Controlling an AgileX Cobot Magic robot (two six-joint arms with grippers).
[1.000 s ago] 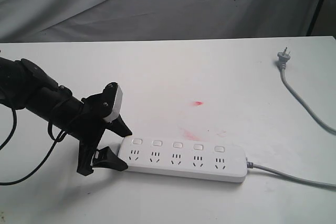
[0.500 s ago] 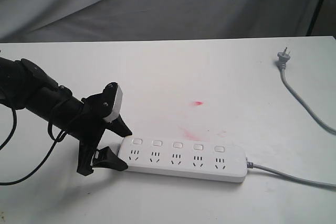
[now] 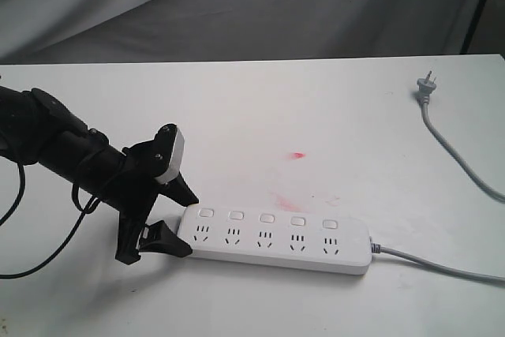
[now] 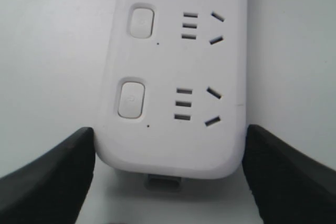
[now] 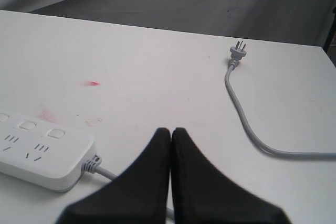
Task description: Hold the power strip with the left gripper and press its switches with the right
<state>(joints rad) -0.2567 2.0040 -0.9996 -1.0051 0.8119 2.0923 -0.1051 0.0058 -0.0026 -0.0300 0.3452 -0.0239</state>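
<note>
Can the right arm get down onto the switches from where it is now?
Probably yes. Nothing lies between the right gripper and the switches; the left gripper has its jaws only around the far end of the power strip.

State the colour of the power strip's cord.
Grey; the cord shows best in the right wrist view.

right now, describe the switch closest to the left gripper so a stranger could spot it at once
On the white table, find the long white power strip. Five square switches run along its far side. Yours is the end switch, at the end held between the left gripper's black fingers, farthest from the grey cord.
</note>
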